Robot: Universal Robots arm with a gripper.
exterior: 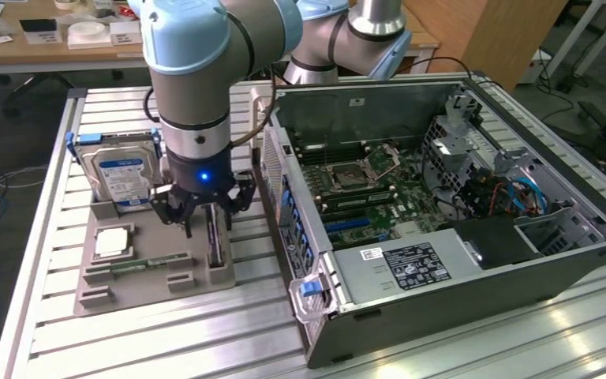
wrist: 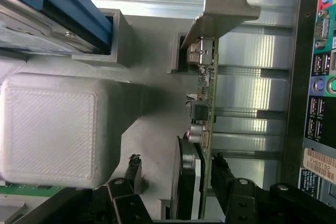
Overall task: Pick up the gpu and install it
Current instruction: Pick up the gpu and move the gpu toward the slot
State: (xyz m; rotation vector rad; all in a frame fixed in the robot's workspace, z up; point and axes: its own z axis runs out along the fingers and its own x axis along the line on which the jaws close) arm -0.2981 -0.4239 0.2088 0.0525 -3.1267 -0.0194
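1. On the table (exterior: 177, 339), at the exterior view's left of the open computer case (exterior: 555, 260), I see the gpu (exterior: 217, 251) standing on edge in a slot of the grey holder tray (exterior: 124, 298). A hard drive (exterior: 119, 178) stands upright at the back of the same tray.
2. Looking through the wrist view, I get the gpu (wrist: 208, 103) edge-on. Its silvery bracket (wrist: 223, 9) is at the end away from the arm, and the card is seated in its slot.
3. The fingers (wrist: 132, 167) stand apart, 1 on each side of the card's fan end, low over the tray. 1 of them has clear space between it and the card. The other sits just beside the board, and I cannot tell whether it touches.
4. My reading: the arm is lined up over the gpu, but nothing is clamped and the card has not been lifted.
5. Inside the case, the motherboard (exterior: 372, 197) lies exposed with the side panel off, and I see no card standing in it.
6. I judge the task to be early. Neither of its 2 parts, the pick-up and the install, is done.
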